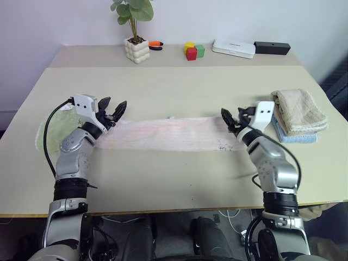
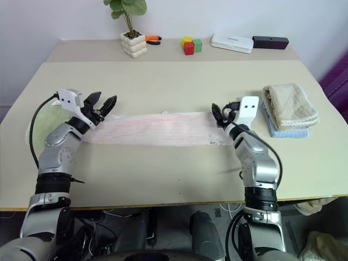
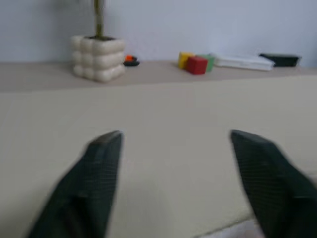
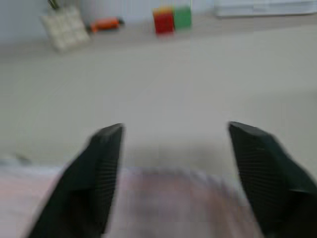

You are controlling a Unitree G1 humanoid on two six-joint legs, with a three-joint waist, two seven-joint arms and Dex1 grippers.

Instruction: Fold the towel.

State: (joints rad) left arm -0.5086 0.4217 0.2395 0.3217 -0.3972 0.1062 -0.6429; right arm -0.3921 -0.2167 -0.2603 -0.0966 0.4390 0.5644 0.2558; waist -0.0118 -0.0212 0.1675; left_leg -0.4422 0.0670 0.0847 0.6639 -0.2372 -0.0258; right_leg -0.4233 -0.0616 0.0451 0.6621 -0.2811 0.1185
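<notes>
- Towel (image 1: pixel 168 134): pale pink, lying flat on the table (image 1: pixel 179 179) as a long narrow strip running side to side between the two arms. A small dark mark sits near its right end.
- Left gripper (image 1: pixel 115 111): raised just above the towel's left end, jaws wide apart and empty. Its wrist view shows bare table between the fingers (image 3: pixel 94 173), with a sliver of pink at the lower edge.
- Right gripper (image 1: pixel 232 120): over the towel's right end, jaws likewise wide and holding nothing. Its wrist view shows the pink cloth directly below and between the fingers (image 4: pixel 96 168).
- Neighbouring items: a folded beige towel (image 1: pixel 299 111) stacked on a blue cloth (image 1: pixel 296 138) lies just beside the right gripper; a green cloth (image 1: pixel 51 136) lies by the left arm. Pot plant (image 1: pixel 136 46), coloured blocks (image 1: pixel 193 51) and two boxes stand well apart at the far edge.
- Handling judgement: the fabric looks soft, light and limp. It should drape and sag when lifted, hold no shape, and drag or bunch if pulled across the table. Not fragile; terry pile should give the fingers fair purchase.
- Grip judgement: take it at the short ends, ideally at the corners, pinching low at the table surface so the thin layer is caught.
- Risk: a one-sided lift would skew the strip; the right gripper could snag the beige stack.
</notes>
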